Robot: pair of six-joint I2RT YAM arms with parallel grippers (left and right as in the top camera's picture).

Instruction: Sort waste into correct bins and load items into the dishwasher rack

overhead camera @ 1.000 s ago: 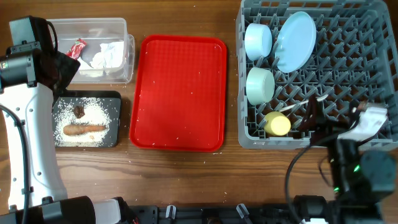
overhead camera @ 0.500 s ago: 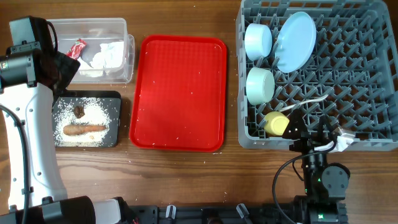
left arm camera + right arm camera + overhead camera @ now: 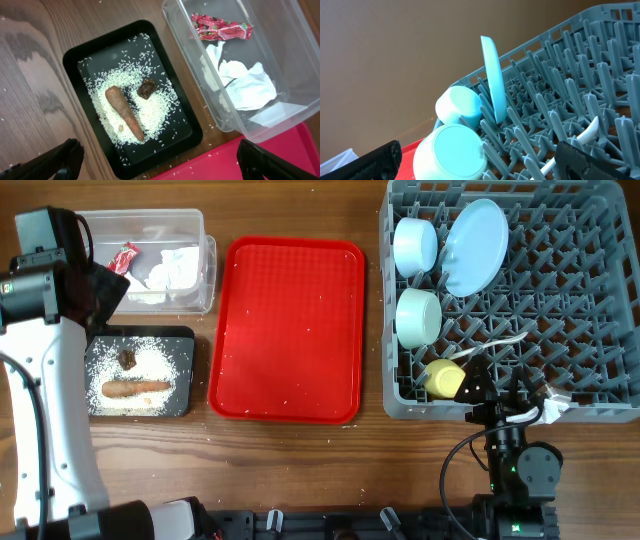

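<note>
Right gripper (image 3: 480, 162) has come down at the dishwasher rack (image 3: 570, 290), jaws wide; left gripper (image 3: 162, 162) wide too.

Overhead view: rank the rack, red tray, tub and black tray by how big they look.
1. rack, clearly the largest.
2. red tray.
3. tub.
4. black tray.

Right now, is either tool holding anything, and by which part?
Nothing. The left tool is open near the black tray; the right tool is open at the rack edge.
</note>
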